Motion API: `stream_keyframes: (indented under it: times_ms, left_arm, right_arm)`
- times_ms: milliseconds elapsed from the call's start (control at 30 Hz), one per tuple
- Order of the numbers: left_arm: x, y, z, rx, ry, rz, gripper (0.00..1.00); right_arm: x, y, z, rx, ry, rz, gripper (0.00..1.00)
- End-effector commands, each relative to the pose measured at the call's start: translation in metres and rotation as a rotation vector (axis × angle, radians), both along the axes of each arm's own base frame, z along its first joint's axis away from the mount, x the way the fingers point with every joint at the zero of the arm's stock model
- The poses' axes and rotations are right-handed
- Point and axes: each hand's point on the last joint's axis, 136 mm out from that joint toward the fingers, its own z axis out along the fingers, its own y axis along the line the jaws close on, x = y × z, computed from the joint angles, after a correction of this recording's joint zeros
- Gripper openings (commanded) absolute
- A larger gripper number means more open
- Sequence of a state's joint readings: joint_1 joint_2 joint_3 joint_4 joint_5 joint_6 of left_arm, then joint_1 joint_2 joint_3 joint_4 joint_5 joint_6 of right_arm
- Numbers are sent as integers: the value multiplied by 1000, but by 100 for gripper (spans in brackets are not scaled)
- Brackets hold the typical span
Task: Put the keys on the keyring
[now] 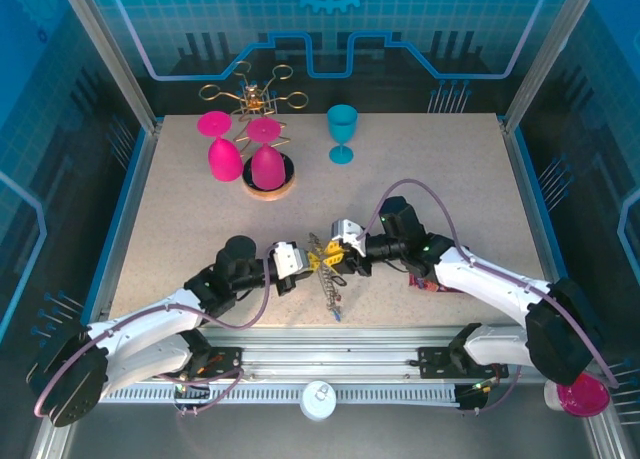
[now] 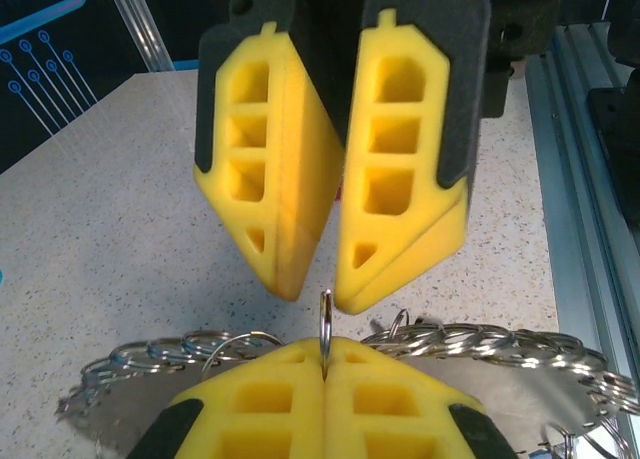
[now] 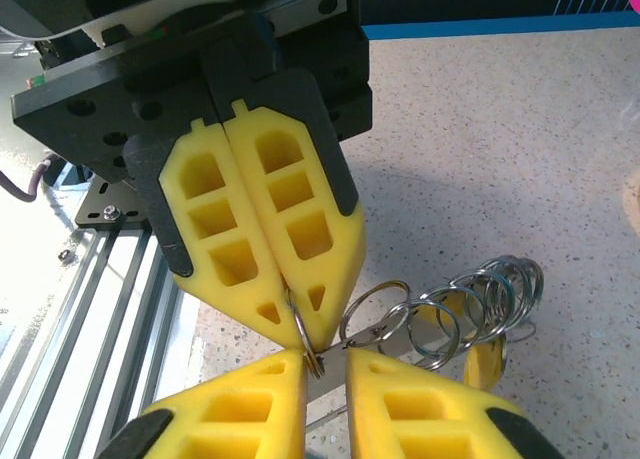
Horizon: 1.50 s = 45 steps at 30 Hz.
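Observation:
The keyring [image 2: 500, 341] is a flat metal strip strung with several silver split rings, held up over the table centre [image 1: 331, 287]. My left gripper [image 2: 325, 347] is shut on one upright split ring [image 2: 325, 317]. In the right wrist view that same ring [image 3: 303, 331] sticks out of the left gripper [image 3: 298, 329]. My right gripper [image 3: 326, 367] faces it tip to tip, open by a narrow gap, with the ring's lower edge against its left finger [image 3: 270, 379]. A yellow-headed key [image 3: 485, 364] hangs under the far rings. The two grippers meet at mid-table: left [image 1: 312, 260], right [image 1: 333, 251].
Two pink goblets [image 1: 224, 157] hang upside down by a gold wire rack [image 1: 256, 96] on a wooden base at the back. A teal goblet [image 1: 342, 132] stands to its right. A red object [image 1: 424, 282] lies under the right arm. An aluminium rail [image 1: 330, 364] runs along the near edge.

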<state>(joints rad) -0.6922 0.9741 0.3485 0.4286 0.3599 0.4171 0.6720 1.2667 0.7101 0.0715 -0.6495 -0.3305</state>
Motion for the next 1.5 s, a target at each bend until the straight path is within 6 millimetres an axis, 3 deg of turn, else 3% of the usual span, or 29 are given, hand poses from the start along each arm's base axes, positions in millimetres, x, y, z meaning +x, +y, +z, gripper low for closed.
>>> stream_keyframes:
  times_ms: [0, 67, 200, 400, 767, 833, 933, 1000, 1100, 1133, 1200, 1300, 1467]
  left_arm:
    - [-2, -4, 14, -53, -25, -28, 0]
    - [-2, -4, 15, -56, -26, -25, 0]
    - [0, -4, 14, -56, -16, -16, 0]
    - [3, -4, 13, -50, -12, -3, 10]
    - [4, -3, 15, -46, -34, 1, 0]
    - [6, -1, 16, -42, -50, 17, 0]
    - [13, 6, 16, -18, -88, 67, 0]
    - [16, 10, 13, 19, -120, 96, 0]
    - [21, 15, 4, 118, -139, 130, 0]
    - [23, 17, 2, 146, -133, 145, 0]
    - [22, 22, -2, 184, -109, 162, 0]
    - [20, 32, -9, 235, -71, 190, 0]
    - [17, 39, -15, 257, -37, 216, 0]
  right_arm:
    - [-4, 7, 3, 29, -2, 34, 11]
    - [-5, 8, 4, 33, -3, 37, 0]
    - [-7, 10, 4, 38, 3, 51, 0]
    - [-11, 14, 4, 35, 12, 75, 0]
    - [-10, 11, 2, 22, 31, 46, 0]
    - [-3, 5, 7, 45, 54, -10, 19]
    - [21, -19, 9, 66, 100, -195, 26]
    - [50, -45, 0, 47, 185, -443, 27]
    - [76, -93, -31, -49, 342, -816, 27]
    - [78, -109, -44, -89, 397, -935, 21]
    - [74, -126, -63, -140, 530, -1079, 18]
    - [58, -113, -81, -208, 662, -1031, 21]
    - [47, -86, -102, -320, 729, -897, 37]
